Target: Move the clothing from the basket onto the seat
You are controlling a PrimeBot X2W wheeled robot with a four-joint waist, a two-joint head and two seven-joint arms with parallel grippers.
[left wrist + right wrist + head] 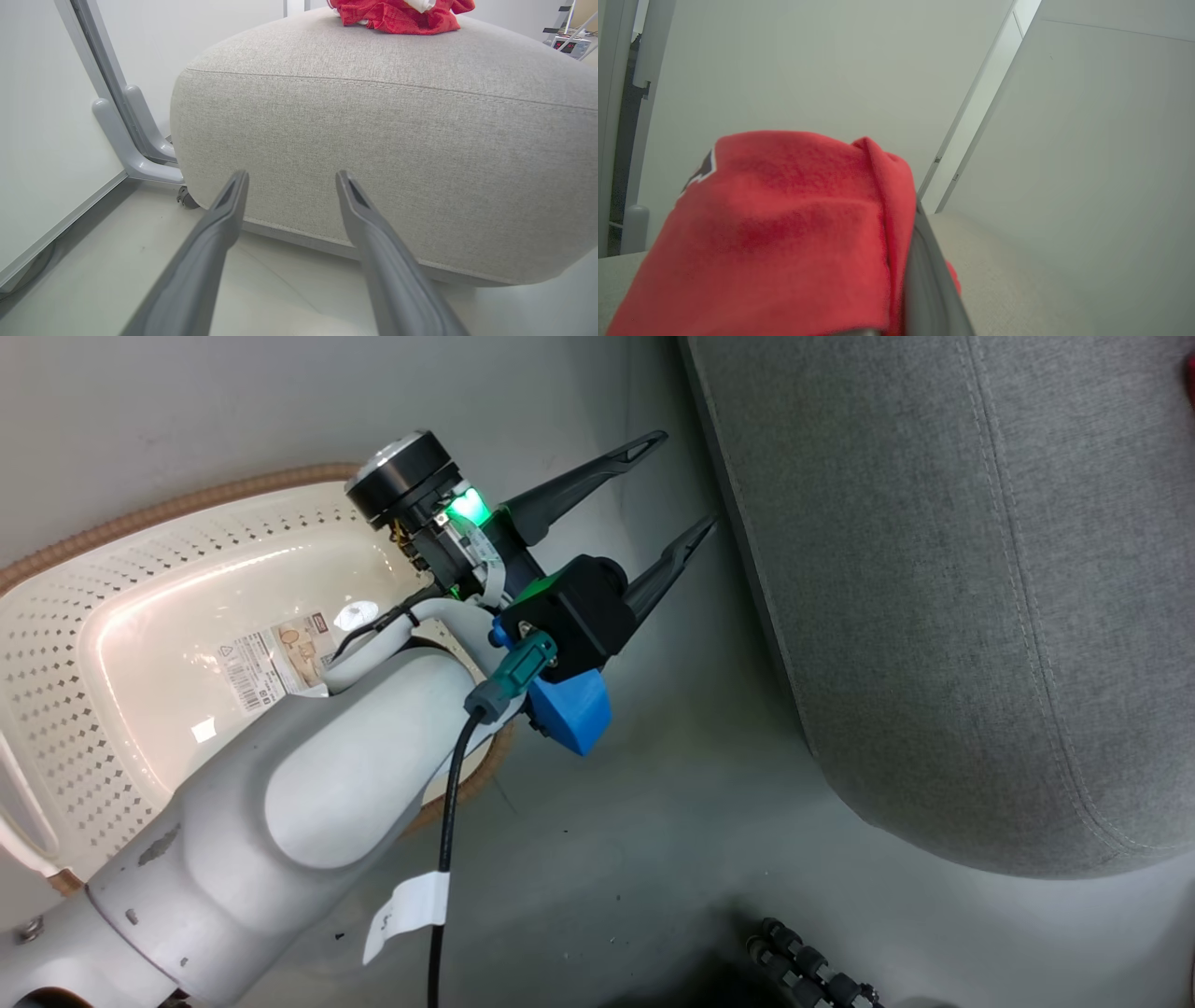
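Clothing of soft red fabric is being clamped by the right tool at lower centre; release low over the light grey woven seat is being advised.

The pale grey floor is glossy, with a few dark specks. At the head view's bottom edge lies a black segmented thing, partly cut off. A white panel stands on a curved grey foot, and a dark caster sits just beside the foot's end. Far off, a small box shows red digits.
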